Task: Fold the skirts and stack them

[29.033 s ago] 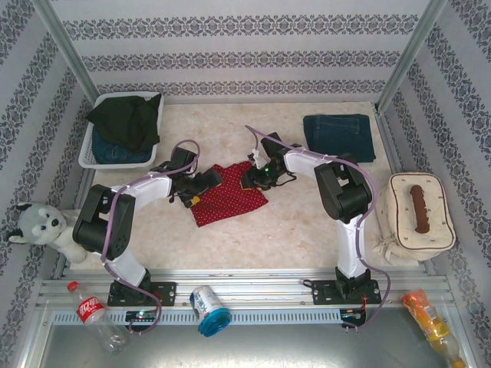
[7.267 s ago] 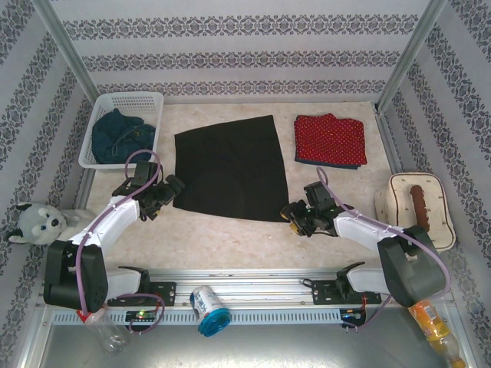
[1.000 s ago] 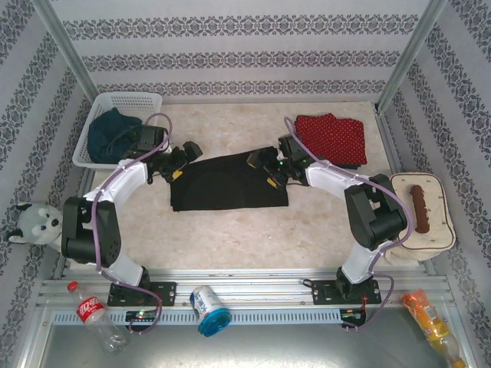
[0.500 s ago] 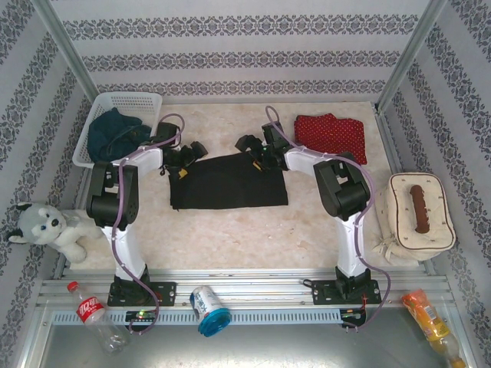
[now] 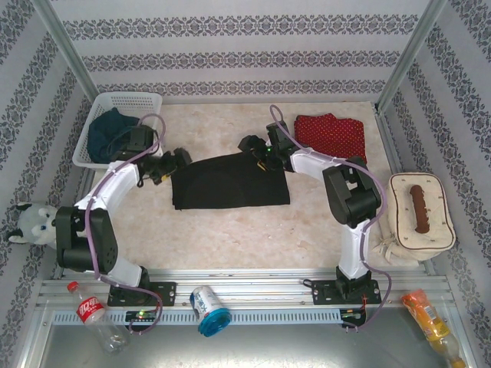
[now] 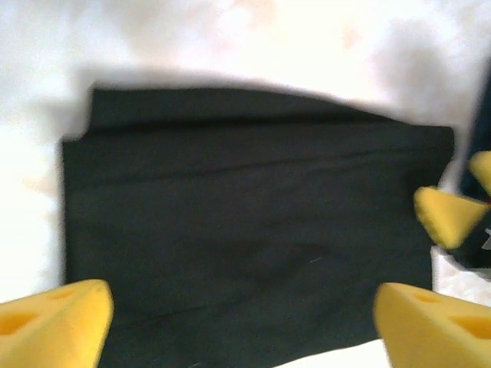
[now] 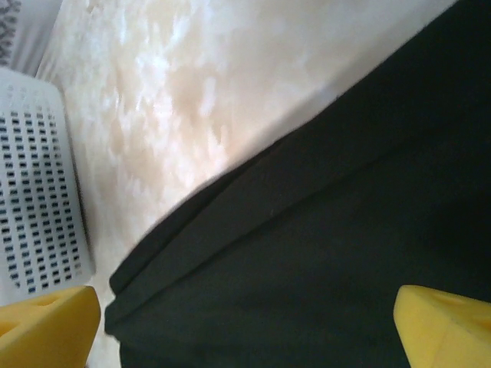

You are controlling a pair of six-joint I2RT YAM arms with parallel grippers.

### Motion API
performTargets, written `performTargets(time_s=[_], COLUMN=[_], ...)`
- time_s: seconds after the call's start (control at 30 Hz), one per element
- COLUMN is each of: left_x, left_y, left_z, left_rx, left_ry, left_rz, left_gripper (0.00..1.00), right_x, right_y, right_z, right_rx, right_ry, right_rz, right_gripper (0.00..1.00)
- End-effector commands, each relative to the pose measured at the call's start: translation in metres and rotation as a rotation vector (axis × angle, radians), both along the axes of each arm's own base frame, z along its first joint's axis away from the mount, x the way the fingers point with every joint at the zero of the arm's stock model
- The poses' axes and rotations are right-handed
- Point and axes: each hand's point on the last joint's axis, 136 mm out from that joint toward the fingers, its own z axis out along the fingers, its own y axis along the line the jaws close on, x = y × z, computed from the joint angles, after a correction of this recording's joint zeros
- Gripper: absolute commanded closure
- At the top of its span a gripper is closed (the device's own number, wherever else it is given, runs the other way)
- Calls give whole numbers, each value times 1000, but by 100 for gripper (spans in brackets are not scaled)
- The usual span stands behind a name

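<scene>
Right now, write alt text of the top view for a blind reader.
A folded black skirt lies mid-table between the left gripper and right gripper, both open. A red dotted skirt lies back right; a white basket of denim, back left.

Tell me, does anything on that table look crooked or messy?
Slightly. The folded black skirt has uneven layers: along one edge, one layer pokes out past the other. The denim skirt sits crumpled in the white basket.
</scene>
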Motion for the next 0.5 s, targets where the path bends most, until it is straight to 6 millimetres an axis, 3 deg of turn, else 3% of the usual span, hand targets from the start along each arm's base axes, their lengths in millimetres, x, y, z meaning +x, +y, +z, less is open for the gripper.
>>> performTargets(time_s=[0.0,0.1,0.47], left_x=[-38,-42,-13], left_y=[9,14,-4], left_z=[-40,-56,-89], left_rx=[13,-11,-137], left_ry=[157,177,130], left_rz=[-38,-29,-110], left_gripper=[20,26,40], right_x=[-28,-44,-74], right_y=[-3,-9,-26], right_z=[0,-9,-58], right_rx=[-22,-32,-58], right_ry=[39,78,206], right_rz=[65,97,115], right_gripper=[2,3,4])
